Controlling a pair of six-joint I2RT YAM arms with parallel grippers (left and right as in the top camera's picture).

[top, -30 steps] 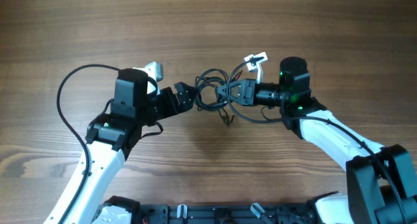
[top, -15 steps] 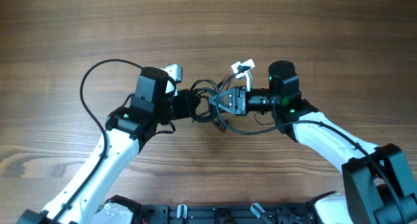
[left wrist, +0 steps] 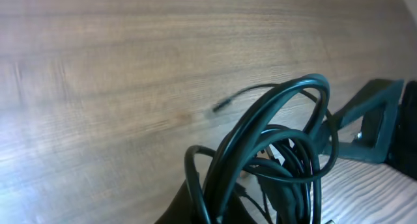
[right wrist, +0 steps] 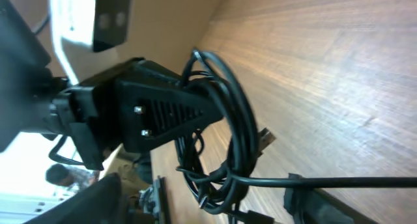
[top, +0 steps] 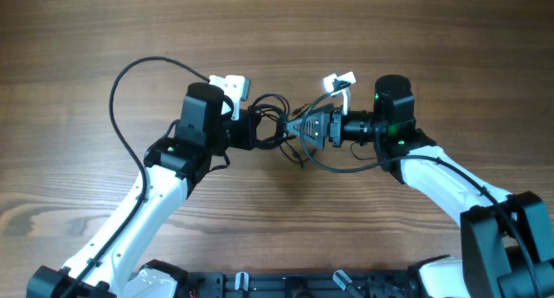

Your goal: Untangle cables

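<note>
Gripping the cables (top: 275, 116) with the left tool (top: 253, 130), clamped shut on one side of the knotted bundle. Holding that bundle apparently lifted well above the bench (top: 277, 38), midway between the two arms, as several overlapping black loops with a plug end (right wrist: 264, 138) dangling underneath. Standing spread open with the right tool (top: 301, 128), just beside the bundle on its other side, gripping nothing as far as the wrist view shows, with one strand running across between its fingers (right wrist: 305, 199).

Probably at a regripping point: one side anchoring the tangle, the other free to pick out a single strand.

Risking, on closing the right tool where it hovers, a grab of two or three loops at once instead of one, then tightening the knot rather than loosening it on pulling apart. Risking, by pulling hard against the clamped left side, dragging the thin cord through the pads or straining a plug. Risking finger knocking against finger by bringing the tools any nearer, being nearly touching already. Risking, too, snagging the thicker wire (top: 339, 169) curving below the right arm, or mistaking it for one of the cables. Finally, risking a drop of the whole bundle onto the bench by loosening the left tool before securing a second hold.
</note>
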